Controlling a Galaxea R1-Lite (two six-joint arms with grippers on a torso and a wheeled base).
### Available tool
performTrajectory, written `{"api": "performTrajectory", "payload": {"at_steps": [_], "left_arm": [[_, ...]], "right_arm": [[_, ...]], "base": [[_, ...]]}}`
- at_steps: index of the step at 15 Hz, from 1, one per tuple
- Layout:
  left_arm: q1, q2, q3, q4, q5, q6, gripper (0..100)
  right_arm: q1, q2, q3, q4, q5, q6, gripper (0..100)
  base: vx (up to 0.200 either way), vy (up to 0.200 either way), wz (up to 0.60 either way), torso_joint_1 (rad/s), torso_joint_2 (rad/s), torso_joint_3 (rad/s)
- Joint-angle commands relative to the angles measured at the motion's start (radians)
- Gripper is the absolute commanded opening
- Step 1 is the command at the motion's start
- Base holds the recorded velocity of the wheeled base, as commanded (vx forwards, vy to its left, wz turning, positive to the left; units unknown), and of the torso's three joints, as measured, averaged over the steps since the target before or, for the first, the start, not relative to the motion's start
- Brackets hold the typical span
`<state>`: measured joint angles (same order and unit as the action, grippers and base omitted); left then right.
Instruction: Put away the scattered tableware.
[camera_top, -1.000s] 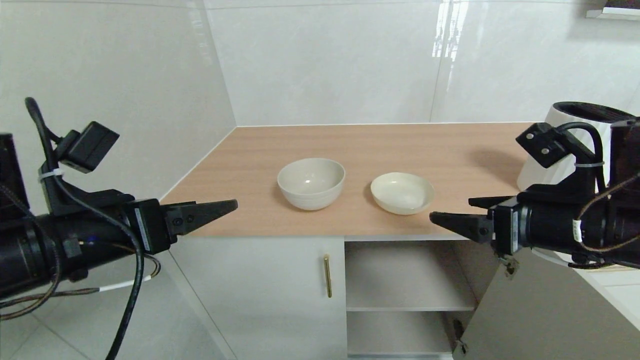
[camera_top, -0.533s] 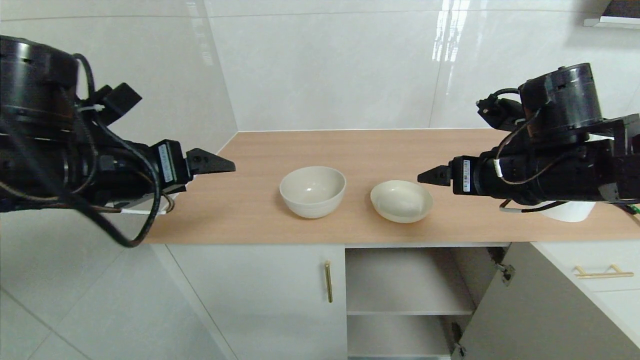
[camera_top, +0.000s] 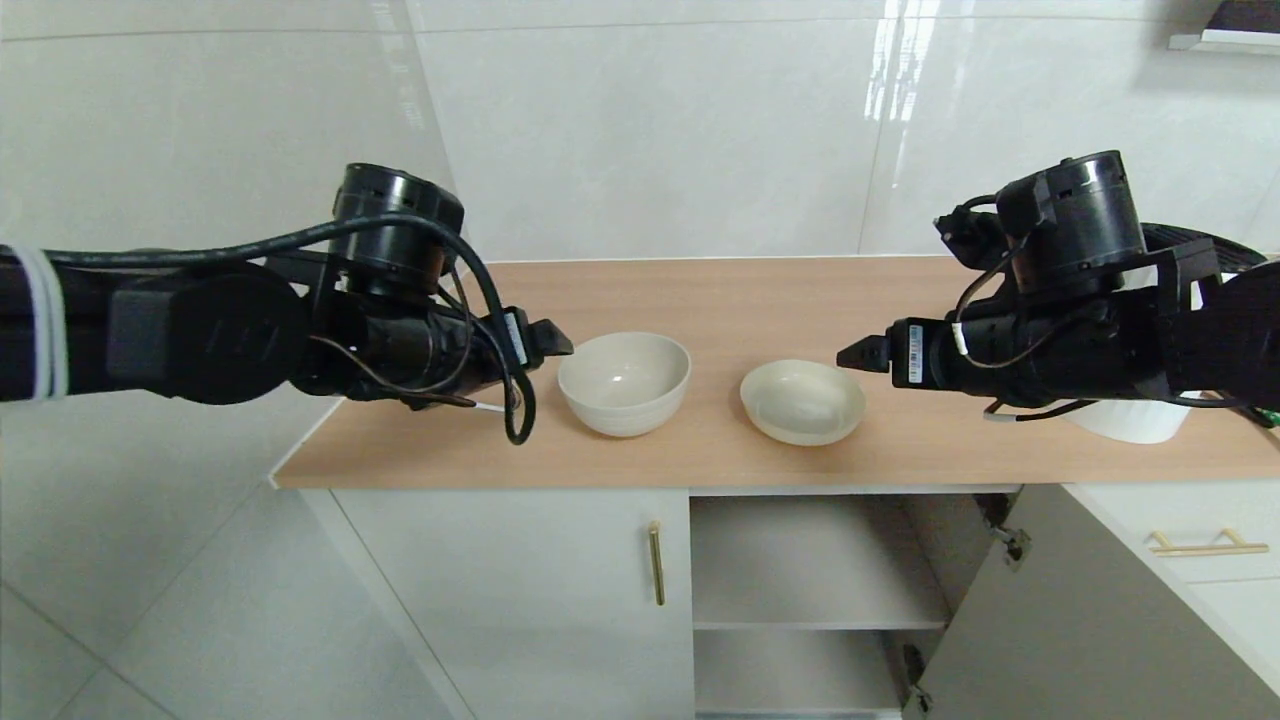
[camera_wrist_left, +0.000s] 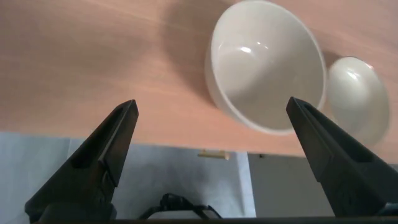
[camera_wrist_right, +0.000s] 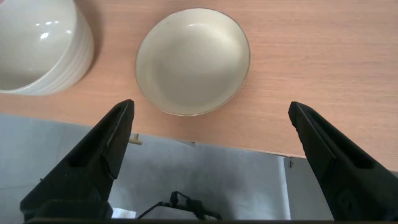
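Two cream bowls stand on the wooden counter (camera_top: 720, 290): a deep bowl (camera_top: 624, 382) and, to its right, a shallow bowl (camera_top: 803, 400). My left gripper (camera_top: 550, 345) hovers just left of the deep bowl's rim, a little above the counter. In the left wrist view this gripper (camera_wrist_left: 210, 104) is open, with the deep bowl (camera_wrist_left: 267, 62) ahead of it and the shallow bowl (camera_wrist_left: 354, 99) beyond. My right gripper (camera_top: 860, 355) hangs just right of the shallow bowl. In the right wrist view it (camera_wrist_right: 210, 104) is open above the shallow bowl (camera_wrist_right: 193, 59), the deep bowl (camera_wrist_right: 37, 43) off to one side.
Under the counter a cabinet (camera_top: 810, 560) stands open with bare shelves, its door (camera_top: 1060, 620) swung out to the right. A closed door with a gold handle (camera_top: 654, 563) is to its left. A white appliance (camera_top: 1130, 422) sits on the counter behind my right arm.
Both arms came in over the counter. In the last half second the left gripper slid right, up to the deep bowl; the right gripper hardly moved.
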<state>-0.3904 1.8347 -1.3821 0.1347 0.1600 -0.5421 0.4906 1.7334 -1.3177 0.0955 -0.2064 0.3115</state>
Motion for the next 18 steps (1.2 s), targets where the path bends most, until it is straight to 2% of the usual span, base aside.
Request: {"api": "performTrajectory", "payload": {"at_steps": [1,5,9,10,16,18], "left_arm": [[-0.01,0.097,-0.029,-0.018,0.006,0.001,100],[-0.011,0.196,-0.086,-0.058,0.046,-0.001,100],[-0.011,0.207,-0.086,-0.058,0.05,-0.002,100],[-0.011,0.209,-0.086,-0.058,0.053,-0.002,0],[-0.015,0.207,-0.084,-0.058,0.052,-0.002,0],[-0.015,0.126,-0.064,-0.056,0.059,-0.006,0]], "right_arm": [[0.0,0.008,0.002,-0.002,-0.002,0.0,100],[0.0,0.011,0.005,-0.022,-0.004,0.001,100],[0.0,0.009,0.005,-0.022,-0.004,0.001,100],[0.002,0.009,0.005,-0.022,-0.005,0.001,100],[0.003,0.005,0.008,-0.022,-0.005,0.001,100],[0.003,0.005,0.005,-0.02,-0.007,0.001,100]], "base": [[0.0,0.0,0.0,0.0,0.0,0.0],[0.0,0.0,0.0,0.0,0.0,0.0],[0.0,0.0,0.0,0.0,0.0,0.0],[0.0,0.0,0.0,0.0,0.0,0.0],[0.0,0.0,0.0,0.0,0.0,0.0],[0.0,0.0,0.0,0.0,0.0,0.0]]}}
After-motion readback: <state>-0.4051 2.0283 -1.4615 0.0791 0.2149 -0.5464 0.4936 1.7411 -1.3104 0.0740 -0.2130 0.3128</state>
